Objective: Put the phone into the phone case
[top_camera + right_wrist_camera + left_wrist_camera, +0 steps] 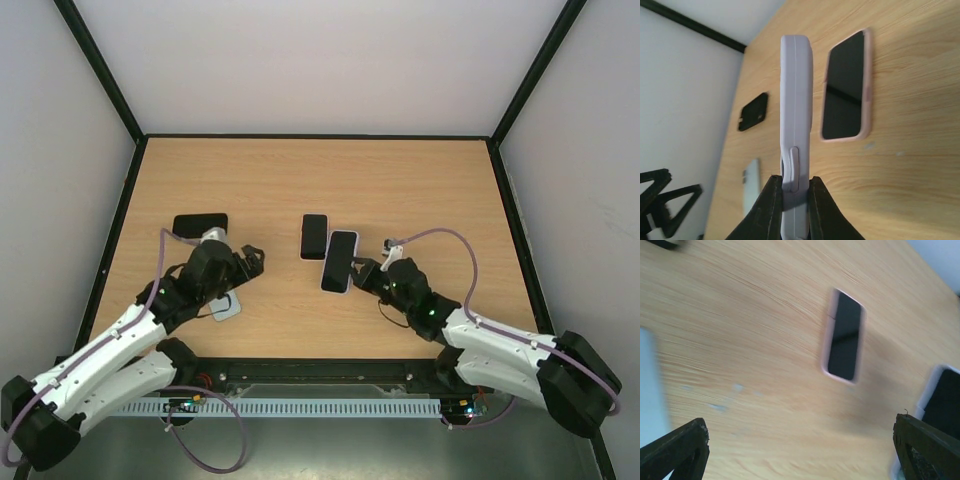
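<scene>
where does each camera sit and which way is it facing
Top external: above and behind the robot, looking down on the table; left arm and right arm show.
Left wrist: low over the table, facing the pink-cased phone; its open fingers show.
Right wrist: looks along the lilac-cased phone clamped in its fingers.
Shared: all three see the pink-cased phone.

Lab test cell, white walls [330,60], black frame [102,68], wooden table [400,180]
</scene>
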Controlling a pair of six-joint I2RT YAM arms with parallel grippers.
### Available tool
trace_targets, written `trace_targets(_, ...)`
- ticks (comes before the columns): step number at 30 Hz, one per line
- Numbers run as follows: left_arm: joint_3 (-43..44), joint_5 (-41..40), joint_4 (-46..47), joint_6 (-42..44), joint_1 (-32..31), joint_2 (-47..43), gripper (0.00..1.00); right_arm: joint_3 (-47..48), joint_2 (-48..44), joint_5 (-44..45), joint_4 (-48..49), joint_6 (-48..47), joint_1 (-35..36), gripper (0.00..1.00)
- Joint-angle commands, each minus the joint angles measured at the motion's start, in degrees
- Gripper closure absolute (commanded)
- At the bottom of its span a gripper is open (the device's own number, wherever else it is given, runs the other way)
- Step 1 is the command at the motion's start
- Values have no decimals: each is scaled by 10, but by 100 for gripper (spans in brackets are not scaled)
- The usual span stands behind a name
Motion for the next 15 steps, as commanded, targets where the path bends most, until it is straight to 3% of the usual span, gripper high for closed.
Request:
trace_targets(1, 4, -109, -99, -19, 77, 7, 1, 52, 22, -25, -71, -58, -58, 98)
trace_targets(8, -13, -99, -113, 13, 223, 67, 1, 92, 168, -161, -59, -105, -165, 97)
trace_targets(12, -21, -65, -88, 25, 250, 145, 1, 89, 259, -244, 17, -94, -215, 97)
trace_targets(15, -22, -43, -60, 37, 250, 206, 1, 89, 301, -259, 43, -92, -246, 96)
